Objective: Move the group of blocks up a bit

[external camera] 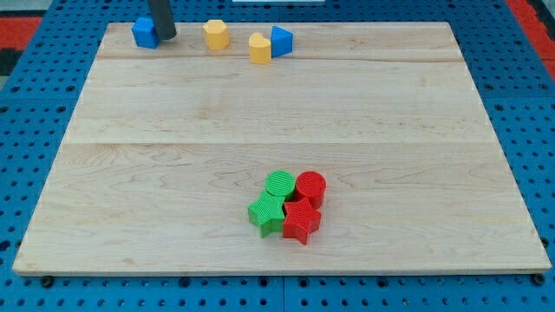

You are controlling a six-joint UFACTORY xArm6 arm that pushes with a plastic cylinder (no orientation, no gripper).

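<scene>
The group I must move is four small blocks pressed close together in the lower middle of the wooden board (173, 173): a green round block (279, 184), a red round block (310, 187), a green star block (266, 212) and a red star block (301, 221). They touch each other, the two round ones toward the view's top and the two stars toward the view's bottom. I judge they are light and stiff, with flat tops, and they should slide easily on the smooth wood, but a push on only one block may break the group apart. I have no jaws to open or close, only a rod, so I cannot hold anything; I think the best place to push is the bottom side of the two stars, near the middle between them. My tip (165, 38) is far away, at the view's top left, just beside a blue block (144, 33), with two yellow blocks (216, 35) (259, 48) and another blue block (281, 40) to its right.
</scene>
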